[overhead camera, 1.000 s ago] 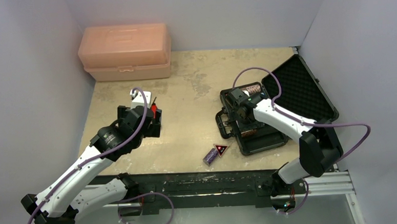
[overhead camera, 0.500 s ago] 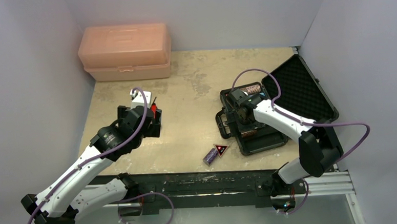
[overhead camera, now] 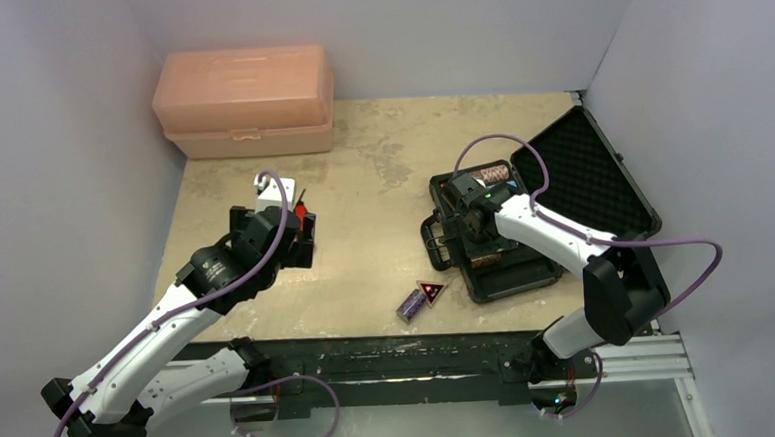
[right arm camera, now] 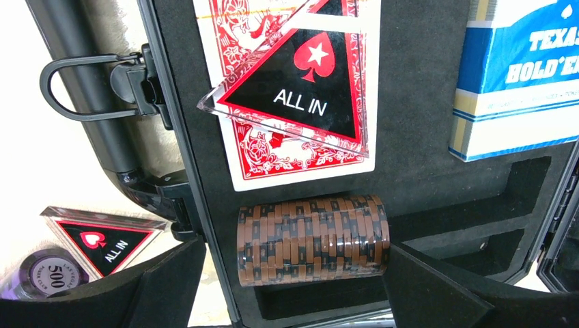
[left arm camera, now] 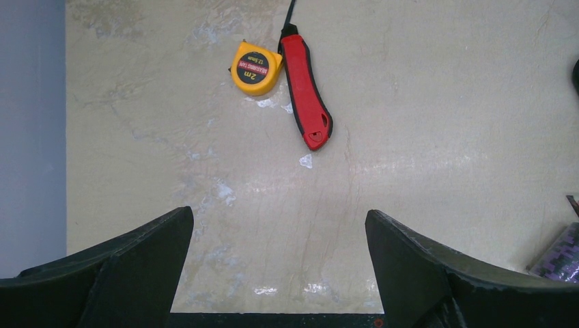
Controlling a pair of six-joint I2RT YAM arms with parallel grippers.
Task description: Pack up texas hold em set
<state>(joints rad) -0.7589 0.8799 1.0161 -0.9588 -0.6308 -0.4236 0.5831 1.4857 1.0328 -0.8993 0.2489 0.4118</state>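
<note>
The black case (overhead camera: 515, 280) lies open at the right, its foam lid (overhead camera: 586, 173) tilted back. My right gripper (overhead camera: 470, 236) hovers over its tray. In the right wrist view its jaws (right arm camera: 293, 249) are open, one on each side of a brown poker chip stack (right arm camera: 313, 239) lying in a foam slot. Above it a red card deck (right arm camera: 300, 160) carries an "ALL IN" triangular token (right arm camera: 300, 96); a blue deck (right arm camera: 519, 82) lies to its right. A second token (overhead camera: 428, 291) and a purple chip stack (overhead camera: 409, 304) lie on the table outside the case. My left gripper (left arm camera: 280, 219) is open and empty.
A red folding knife (left arm camera: 305, 89) and a yellow tape measure (left arm camera: 255, 67) lie ahead of my left gripper. The large peach plastic box (overhead camera: 245, 103) stands at the back left. The case handle (right arm camera: 82, 89) sticks out towards the table's middle.
My right gripper has opened slightly wider over the case tray. The left arm has not moved.
</note>
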